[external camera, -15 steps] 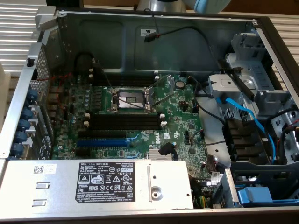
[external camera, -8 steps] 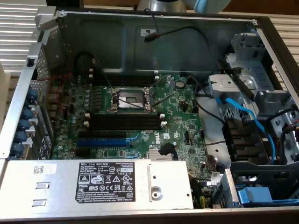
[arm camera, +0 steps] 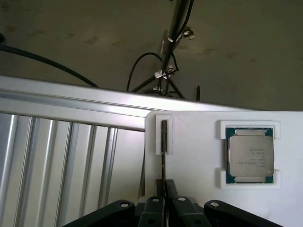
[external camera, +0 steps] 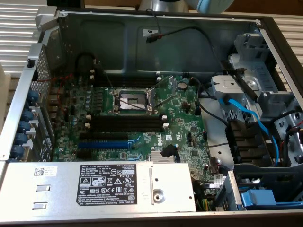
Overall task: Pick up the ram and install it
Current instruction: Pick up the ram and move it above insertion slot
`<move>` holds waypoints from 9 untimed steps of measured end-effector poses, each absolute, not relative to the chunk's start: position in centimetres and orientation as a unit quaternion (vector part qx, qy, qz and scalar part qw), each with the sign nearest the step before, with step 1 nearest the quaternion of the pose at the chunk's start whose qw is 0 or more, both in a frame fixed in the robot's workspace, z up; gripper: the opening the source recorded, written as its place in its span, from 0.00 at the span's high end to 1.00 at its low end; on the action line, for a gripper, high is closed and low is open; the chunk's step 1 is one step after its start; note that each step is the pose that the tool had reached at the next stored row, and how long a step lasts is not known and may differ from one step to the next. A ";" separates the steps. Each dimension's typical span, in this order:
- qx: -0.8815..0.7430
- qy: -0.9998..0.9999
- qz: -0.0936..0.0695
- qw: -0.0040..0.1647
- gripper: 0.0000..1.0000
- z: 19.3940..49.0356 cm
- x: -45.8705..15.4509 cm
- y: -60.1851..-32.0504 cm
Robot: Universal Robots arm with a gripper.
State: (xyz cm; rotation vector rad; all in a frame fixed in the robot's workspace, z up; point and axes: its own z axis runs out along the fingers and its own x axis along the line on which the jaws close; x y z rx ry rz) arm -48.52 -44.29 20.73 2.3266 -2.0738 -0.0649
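The gripper [arm camera: 164, 189] is seen in the wrist view above a white holder [arm camera: 199, 179], its black fingers drawn together on the ram [arm camera: 164, 137], so that the stick is clamped between them. The ram is shown edge-on as a thin dark line; it stands in a narrow recess of the holder, close to the holder's edge, with one end inside the raised white frame of that recess and the other end between the fingers. Whether it has been lifted clear of the holder cannot be told. A square processor chip [arm camera: 250, 155] with a metal lid is laid flat in a second recess of the same holder, well apart from the ram. A ribbed metal surface [arm camera: 57, 161] is seen just beside the holder, on the ram's side. Beyond the holder a grey floor [arm camera: 246, 56] is visible, with a thin metal stand [arm camera: 174, 33] and dark cables on it. In the exterior view an opened computer case [external camera: 142, 38] is shown, with the black memory slots [external camera: 125, 120] on its green board [external camera: 184, 118] unfilled.
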 end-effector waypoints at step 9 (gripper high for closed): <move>0.746 -0.665 -0.021 0.012 0.87 23.9 -48.5 -44.3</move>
